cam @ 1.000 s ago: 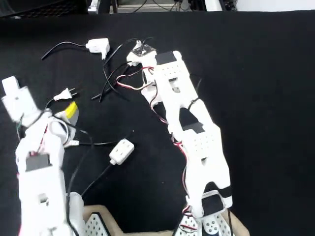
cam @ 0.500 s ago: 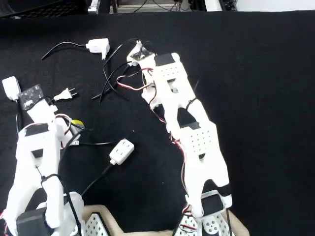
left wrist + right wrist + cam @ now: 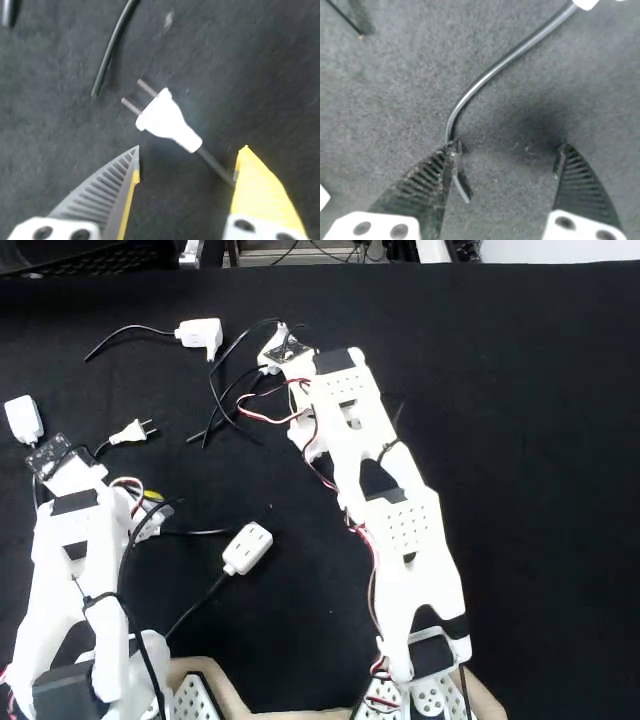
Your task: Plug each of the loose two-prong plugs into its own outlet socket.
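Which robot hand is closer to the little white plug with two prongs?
Left. The left gripper sits just behind the two-prong plug, fingers open; the right gripper is off over a black cable.

My right wrist view cuts off a white piece (image 3: 586, 4) at its edge, and I cannot tell what it is. In the left wrist view the plug (image 3: 167, 120) is blurred and its cord (image 3: 216, 164) goes behind the yellow finger (image 3: 255, 185).

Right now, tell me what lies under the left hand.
A white two-prong plug lies flat on the black cloth below the open left hand, prongs pointing away from it. Its black cord runs behind the yellow finger, which covers the rest of it.
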Robot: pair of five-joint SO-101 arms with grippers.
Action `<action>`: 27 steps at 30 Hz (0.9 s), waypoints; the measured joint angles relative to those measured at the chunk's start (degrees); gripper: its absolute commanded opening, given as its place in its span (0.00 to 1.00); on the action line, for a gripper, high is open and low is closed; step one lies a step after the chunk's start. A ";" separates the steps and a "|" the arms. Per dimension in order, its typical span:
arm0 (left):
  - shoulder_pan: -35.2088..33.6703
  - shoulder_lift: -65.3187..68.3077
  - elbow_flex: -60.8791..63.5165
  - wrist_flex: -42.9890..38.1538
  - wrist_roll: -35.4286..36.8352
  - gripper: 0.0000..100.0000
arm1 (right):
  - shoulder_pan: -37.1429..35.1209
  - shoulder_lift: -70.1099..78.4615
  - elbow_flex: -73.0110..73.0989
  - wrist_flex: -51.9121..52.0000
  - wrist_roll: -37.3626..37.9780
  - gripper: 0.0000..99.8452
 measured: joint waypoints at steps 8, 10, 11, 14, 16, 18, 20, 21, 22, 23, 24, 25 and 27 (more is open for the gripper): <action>-0.44 0.09 0.70 -3.69 2.99 0.30 | 0.00 0.00 0.00 0.00 0.00 0.30; 0.44 0.09 2.73 -5.98 6.86 0.30 | 0.00 0.00 0.00 0.00 0.00 0.30; 0.44 0.09 3.78 -7.30 9.23 0.30 | 0.00 0.00 0.00 0.00 0.00 0.30; 0.70 0.09 6.24 -10.46 16.00 0.30 | 0.00 0.00 0.00 0.00 0.00 0.30; 0.70 0.09 6.33 -10.99 20.13 0.30 | 0.00 0.00 0.00 0.00 0.00 0.30; 0.70 0.09 6.86 -11.25 23.74 0.30 | 0.00 0.00 0.00 0.00 0.00 0.30; 1.23 0.26 6.86 -11.25 25.93 0.30 | 0.00 0.00 0.00 0.00 0.00 0.30; 1.93 0.26 6.86 -11.25 26.46 0.30 | 0.00 0.00 0.00 0.00 0.00 0.30; 2.90 0.26 7.47 -11.25 26.73 0.29 | 0.00 0.00 0.00 0.00 0.00 0.30; 3.96 0.26 8.00 -11.25 26.99 0.28 | 0.00 0.00 0.00 0.00 0.00 0.30; 5.01 0.26 8.35 -11.25 27.16 0.25 | 0.00 0.00 0.00 0.00 0.00 0.30; 5.71 0.26 8.35 -11.08 27.60 0.21 | 0.00 0.00 0.00 0.00 0.00 0.30; 6.68 0.26 8.35 -9.58 28.13 0.12 | 0.00 0.00 0.00 0.00 0.00 0.30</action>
